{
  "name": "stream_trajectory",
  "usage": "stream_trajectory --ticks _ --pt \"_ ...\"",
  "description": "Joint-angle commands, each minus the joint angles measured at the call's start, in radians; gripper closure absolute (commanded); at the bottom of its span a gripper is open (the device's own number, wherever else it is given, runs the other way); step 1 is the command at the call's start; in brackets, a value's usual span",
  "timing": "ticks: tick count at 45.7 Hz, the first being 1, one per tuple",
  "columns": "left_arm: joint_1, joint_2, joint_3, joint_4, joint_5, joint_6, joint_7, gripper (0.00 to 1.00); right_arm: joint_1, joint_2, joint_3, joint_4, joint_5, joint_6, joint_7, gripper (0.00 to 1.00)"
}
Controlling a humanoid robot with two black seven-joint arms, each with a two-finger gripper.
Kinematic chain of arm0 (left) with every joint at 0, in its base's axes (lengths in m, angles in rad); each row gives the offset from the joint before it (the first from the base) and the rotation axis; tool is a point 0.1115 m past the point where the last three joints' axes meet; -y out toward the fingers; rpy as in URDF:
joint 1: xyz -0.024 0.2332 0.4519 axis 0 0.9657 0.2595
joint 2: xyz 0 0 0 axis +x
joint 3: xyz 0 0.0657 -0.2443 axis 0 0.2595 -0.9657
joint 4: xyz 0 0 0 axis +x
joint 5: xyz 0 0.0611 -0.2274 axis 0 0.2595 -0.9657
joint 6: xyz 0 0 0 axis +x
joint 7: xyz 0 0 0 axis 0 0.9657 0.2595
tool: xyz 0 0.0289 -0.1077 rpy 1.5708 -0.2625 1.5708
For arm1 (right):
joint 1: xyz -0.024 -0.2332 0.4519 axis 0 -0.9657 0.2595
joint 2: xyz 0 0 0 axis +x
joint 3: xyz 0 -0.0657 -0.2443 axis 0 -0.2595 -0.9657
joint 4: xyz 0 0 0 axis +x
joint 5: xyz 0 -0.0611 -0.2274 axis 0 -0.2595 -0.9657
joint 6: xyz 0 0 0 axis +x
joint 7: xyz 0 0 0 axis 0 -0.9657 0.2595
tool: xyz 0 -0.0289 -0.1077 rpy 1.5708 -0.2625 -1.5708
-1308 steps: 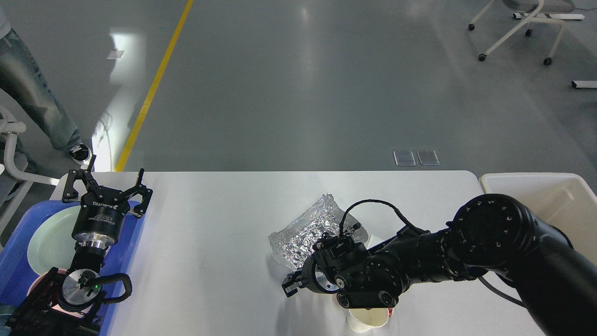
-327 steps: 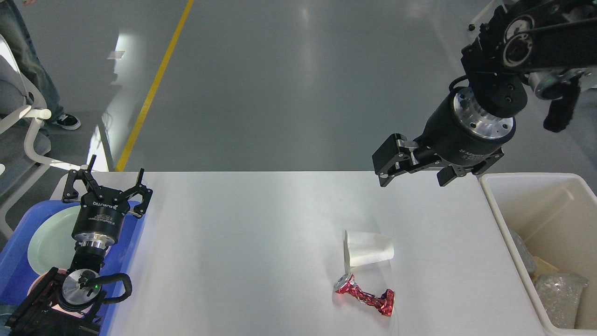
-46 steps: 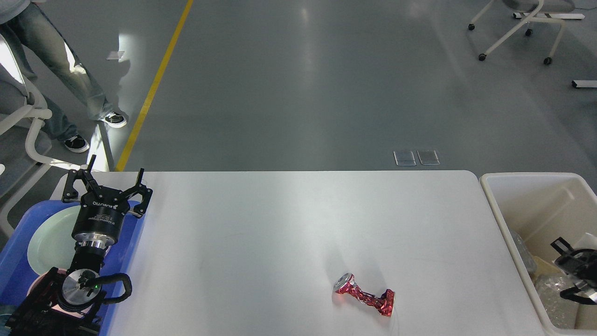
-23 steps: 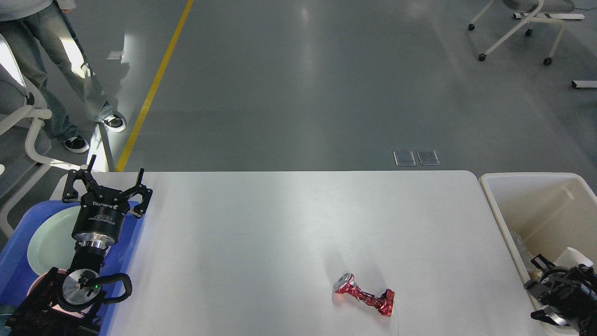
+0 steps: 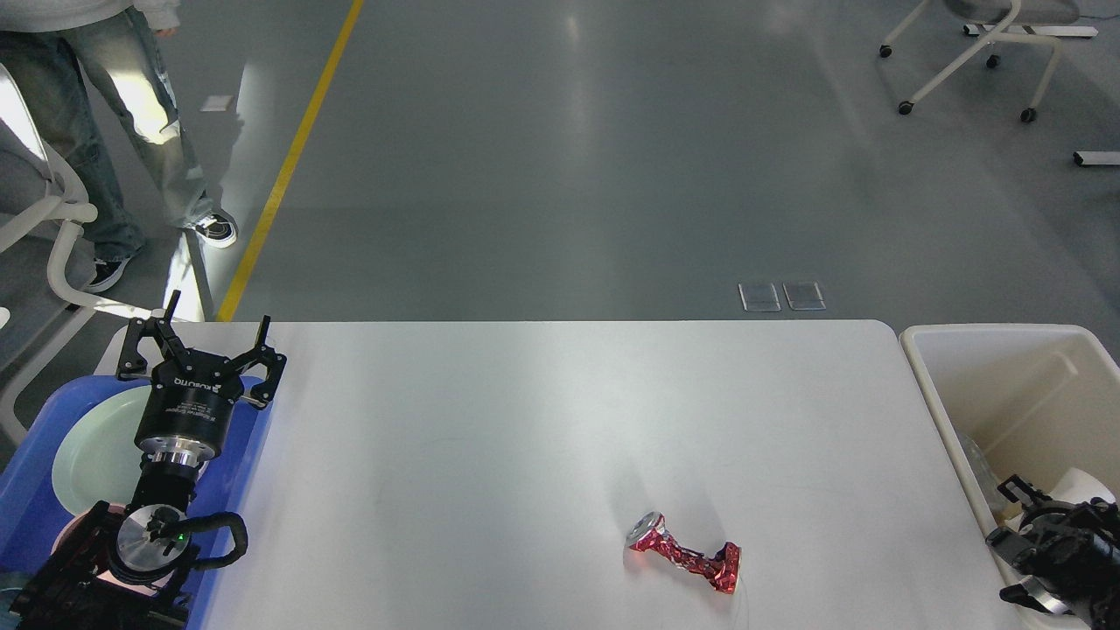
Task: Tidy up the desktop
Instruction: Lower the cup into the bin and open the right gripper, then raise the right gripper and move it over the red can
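Observation:
The desktop is a wide white-grey tabletop. On it, near the front right, lies a crushed red can. My left gripper stands open and holds nothing, above the back edge of the blue tray at the left. My right gripper sits low at the right edge of the view, over the near wall of the cream bin. Its two dark fingers are spread apart with nothing between them. A white paper cup lies in the bin just behind it.
The blue tray holds a pale green plate. The bin also holds crumpled clear wrapping. A person walks on the floor at the far left, by a white chair. Another chair stands far right.
Since the first picture my right gripper has moved right from over the table to the bin, and opened. The person at the far left has stepped. The can and left arm are unmoved.

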Motion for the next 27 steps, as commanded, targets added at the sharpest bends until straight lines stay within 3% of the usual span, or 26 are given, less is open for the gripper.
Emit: stream_trajectory --ticks 1,9,21,27 --pt "0.0 0.0 0.0 0.0 0.0 0.0 0.001 0.03 0.003 0.002 0.0 0.001 -0.007 0.002 0.0 0.0" --pt "0.0 0.0 0.0 0.0 0.0 0.0 0.001 0.03 0.028 -0.002 -0.001 0.018 -0.008 0.017 0.0 0.0" --pt "0.0 0.0 0.0 0.0 0.0 0.0 0.001 0.03 0.308 -0.177 -0.058 0.282 -0.139 0.198 -0.008 0.0" --pt "0.0 0.0 0.0 0.0 0.0 0.0 0.001 0.03 0.491 -0.266 -0.064 0.401 -0.275 0.339 -0.012 0.0"
